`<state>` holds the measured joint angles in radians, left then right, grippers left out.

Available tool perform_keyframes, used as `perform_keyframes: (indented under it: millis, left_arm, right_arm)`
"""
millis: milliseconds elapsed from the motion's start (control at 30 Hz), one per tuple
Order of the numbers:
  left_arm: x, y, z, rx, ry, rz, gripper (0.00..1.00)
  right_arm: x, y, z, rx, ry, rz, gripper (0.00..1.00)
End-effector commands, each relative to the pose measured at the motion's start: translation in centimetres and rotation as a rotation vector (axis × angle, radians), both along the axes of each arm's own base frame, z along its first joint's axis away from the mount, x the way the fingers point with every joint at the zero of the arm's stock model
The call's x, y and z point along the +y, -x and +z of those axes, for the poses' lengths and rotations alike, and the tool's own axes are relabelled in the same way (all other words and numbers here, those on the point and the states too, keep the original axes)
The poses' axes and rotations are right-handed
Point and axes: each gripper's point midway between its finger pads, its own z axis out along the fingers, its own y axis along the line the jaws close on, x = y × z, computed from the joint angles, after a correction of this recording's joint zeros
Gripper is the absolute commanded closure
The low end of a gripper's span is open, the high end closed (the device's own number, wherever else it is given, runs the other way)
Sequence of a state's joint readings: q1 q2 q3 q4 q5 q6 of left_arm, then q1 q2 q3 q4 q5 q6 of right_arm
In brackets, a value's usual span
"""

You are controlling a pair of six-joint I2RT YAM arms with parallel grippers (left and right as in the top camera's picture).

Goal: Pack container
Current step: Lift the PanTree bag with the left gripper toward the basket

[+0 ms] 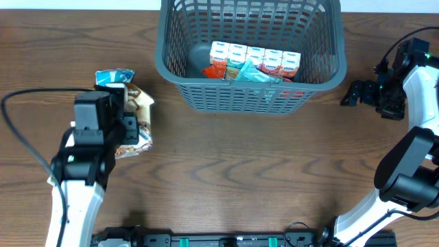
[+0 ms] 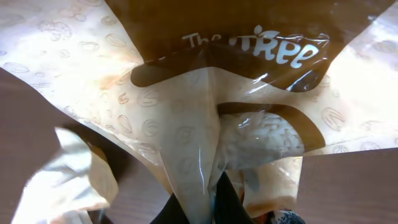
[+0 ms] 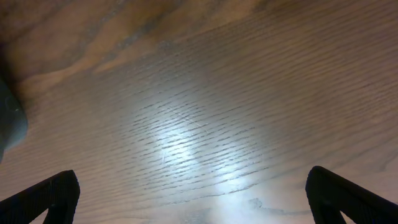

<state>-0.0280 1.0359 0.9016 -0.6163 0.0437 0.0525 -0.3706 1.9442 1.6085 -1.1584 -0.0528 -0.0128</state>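
While the right gripper (image 3: 194, 196) gapes over woodgrain (image 3: 199, 93), left gripper (image 2: 208, 204) pinched on crinkly glossy bag (image 2: 186, 124) near lattice container (image 1: 206, 96).

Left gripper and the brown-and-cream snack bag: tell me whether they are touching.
Touching. The left wrist view shows the left gripper shut on the snack bag, with the bag's clear film pinched between the dark fingertips at the bottom edge.

The left arm (image 1: 75, 195) had a white lower link, a boxy black wrist housing (image 1: 96, 118) and a thin black cable (image 1: 41, 91) looping off it. The right arm (image 1: 415, 161) mixed white shells with rounded black joints. Small green lights (image 1: 379, 86), perhaps indicators, glowed near its wrist. The right gripper (image 3: 193, 199) had blunt black fingers (image 3: 50, 196).
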Motion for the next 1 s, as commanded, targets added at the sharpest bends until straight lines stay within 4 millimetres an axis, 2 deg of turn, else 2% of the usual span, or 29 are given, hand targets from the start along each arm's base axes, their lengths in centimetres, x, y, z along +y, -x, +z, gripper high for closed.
perform_keyframes:
  millis: [0,333,500,633,800,867,967]
  left_arm:
    - [0.3,-0.4,3.8,-0.141,-0.007,0.014,0.94]
    - [0.0,-2.3,15.4,-0.582,0.047,0.026,0.94]
    - [-0.2,-3.8,20.1,-0.690,0.054,0.018,0.94]
    - [-0.4,-5.9,23.3,-0.723,0.054,0.004,0.94]
    - [-2.3,-9.0,26.4,-0.743,0.091,-0.078,0.94]
    - [-3.3,-10.2,27.0,-0.740,0.099,-0.101,0.94]
    - [-6.3,-11.5,27.9,-0.741,0.117,-0.209,0.94]
  right_arm:
    - [0.3,0.0,-0.4,0.010,-0.002,0.027,0.01]
    - [0.3,0.0,-0.4,0.010,-0.003,0.027,0.01]
    - [0.3,0.0,-0.3,0.010,-0.003,0.026,0.01]
    - [0.3,0.0,-0.3,0.010,-0.003,0.026,0.01]
    - [0.3,0.0,-0.4,0.010,-0.003,0.026,0.01]
    - [0.3,0.0,-0.4,0.010,-0.003,0.026,0.01]
    - [0.3,0.0,-0.4,0.010,-0.003,0.026,0.01]
